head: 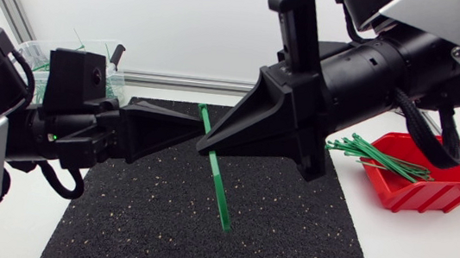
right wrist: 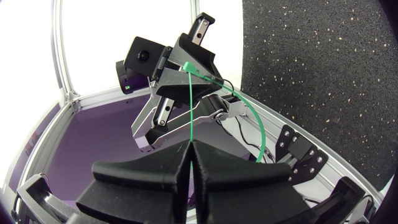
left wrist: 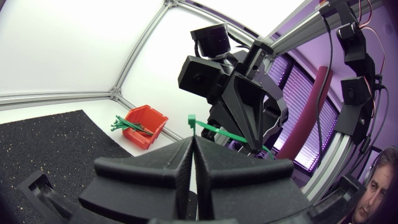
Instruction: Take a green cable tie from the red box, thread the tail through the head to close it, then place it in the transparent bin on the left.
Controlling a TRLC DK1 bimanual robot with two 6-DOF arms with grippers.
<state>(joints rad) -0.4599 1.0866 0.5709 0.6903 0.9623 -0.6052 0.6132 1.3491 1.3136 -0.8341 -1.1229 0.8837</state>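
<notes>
- In the head view the tie (head: 221, 189) hung in the air over the mat (head: 287, 240). It looked like one straight strip, but was a loop seen edge-on.
- Its long axis ran close to 12-to-6 o'clock, the lower end leaning toward 5.
- The left gripper (head: 198, 130) came in from 9 o'clock. Its fingers were pressed together on the tie near the upper end, and in the left wrist view a short green stub stood just past the tips.
- The right gripper (head: 204, 146) came in from 2 o'clock and was closed on the tie just below the left one, the two tips almost touching.
- The bend of the loop pointed to 5 o'clock from both grips, with only a short bit toward 12.
- Judgement: threading would turn on the tail, already brought round in the right gripper, and the head at the 12 o'clock end.
- The box (head: 418, 196) with spare ties (head: 375, 154) sat at 3 o'clock of the grips.
- The bin (head: 40, 81) sat at 10 o'clock, behind the left arm, which is the nearer one for the drop.
</notes>
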